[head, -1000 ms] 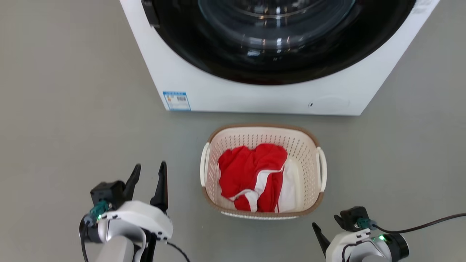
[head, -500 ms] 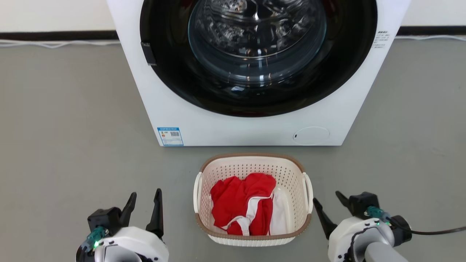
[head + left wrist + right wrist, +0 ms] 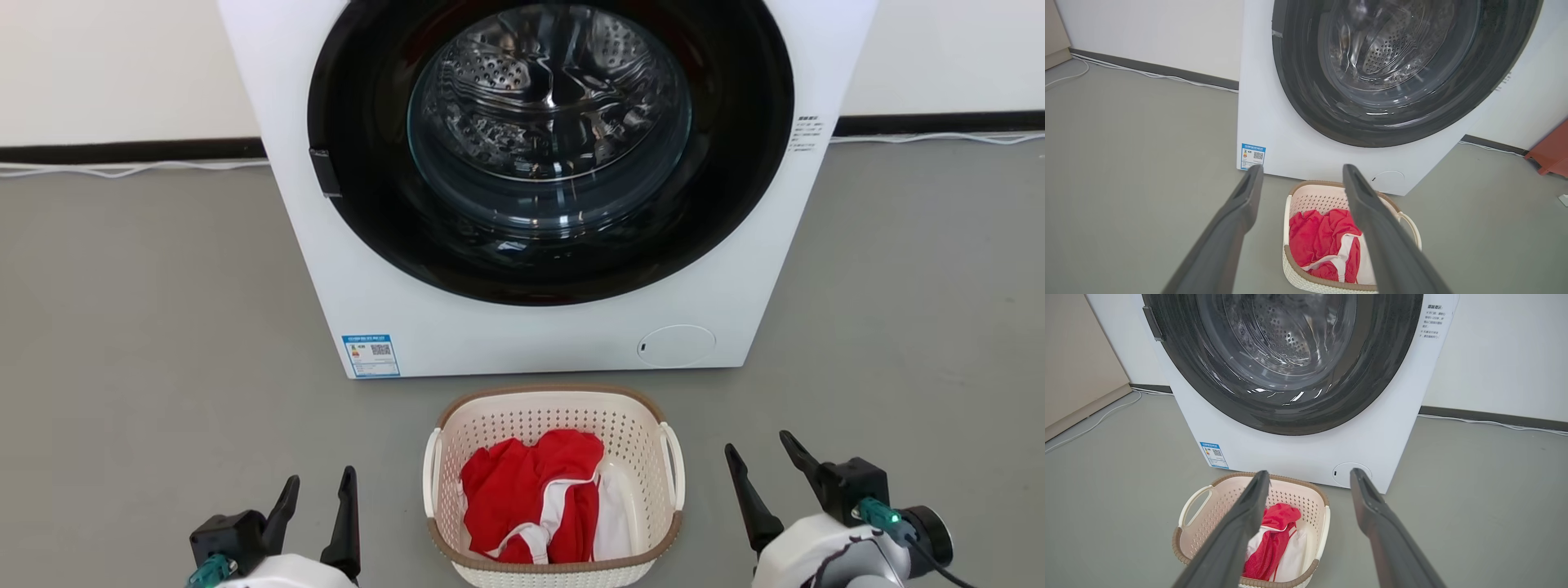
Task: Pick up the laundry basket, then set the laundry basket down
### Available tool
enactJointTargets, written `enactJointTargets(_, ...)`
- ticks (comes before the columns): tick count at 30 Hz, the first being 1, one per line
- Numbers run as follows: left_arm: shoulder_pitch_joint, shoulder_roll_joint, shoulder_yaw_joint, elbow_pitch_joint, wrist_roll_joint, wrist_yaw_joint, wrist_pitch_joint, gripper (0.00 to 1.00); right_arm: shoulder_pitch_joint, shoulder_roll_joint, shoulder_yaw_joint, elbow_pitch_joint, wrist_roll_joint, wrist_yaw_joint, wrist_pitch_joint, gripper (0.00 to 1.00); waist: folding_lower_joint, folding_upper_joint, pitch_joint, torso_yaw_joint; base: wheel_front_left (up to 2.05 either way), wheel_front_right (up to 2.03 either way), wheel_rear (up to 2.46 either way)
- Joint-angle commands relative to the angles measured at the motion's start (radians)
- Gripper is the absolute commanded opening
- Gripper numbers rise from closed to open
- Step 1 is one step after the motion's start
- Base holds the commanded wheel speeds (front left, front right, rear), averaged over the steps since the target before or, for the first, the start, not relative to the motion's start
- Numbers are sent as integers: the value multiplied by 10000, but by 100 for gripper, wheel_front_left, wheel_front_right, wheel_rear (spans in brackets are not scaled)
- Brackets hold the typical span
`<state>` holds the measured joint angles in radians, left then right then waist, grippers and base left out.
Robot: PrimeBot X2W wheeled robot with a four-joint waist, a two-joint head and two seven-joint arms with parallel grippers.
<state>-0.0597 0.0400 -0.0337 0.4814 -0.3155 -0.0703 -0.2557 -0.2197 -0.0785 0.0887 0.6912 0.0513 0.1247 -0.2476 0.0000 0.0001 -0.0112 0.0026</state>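
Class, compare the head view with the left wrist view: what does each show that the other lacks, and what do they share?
Head view's extra: the right gripper, open, standing apart from the laundry basket on its right side.

Left wrist view's extra: a reddish-brown object on the floor by the wall, to the right of the washing machine.

Shared: the washing machine, the basket on the floor in front of it holding red and white clothes, and the open left gripper.

laundry basket (image 3: pixel 539 423) before washing machine (image 3: pixel 506 339)
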Motion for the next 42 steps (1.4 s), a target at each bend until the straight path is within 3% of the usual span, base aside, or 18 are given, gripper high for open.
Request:
enactJointTargets(1, -152, 124, 319, -328, 34, 83, -61, 100, -15, 38, 126, -382, -155, 60, -141, 100, 0, -1, -66, -45, 0, 0, 0)
enactJointTargets(14, 382, 189, 246, -583, 96, 150, -61, 100, 1398, 249, -595, -2661, -706, 60, -22, 100, 0, -1, -509, -119, 0, 0, 0)
enactJointTargets(33, 585, 307, 250, -655, -33, 267, -33, 100, 2342, 281, -1017, -4008, -620, 60, 381, 100, 0, -1, -576, -224, 0, 0, 0)
enactJointTargets(34, 804, 232, -16, -423, -19, 187, 10, 0, 2457, 309, -1218, -3683, -598, 0, 385, 0, 0, -1, -577, -225, 0, 0, 0)
enactJointTargets(42, 948, 161, 63, -4, -367, 150, 152, 0, 2562, 325, -1287, -3201, -170, -9, 538, 0, 5, -1, -562, -219, 0, 0, 0)
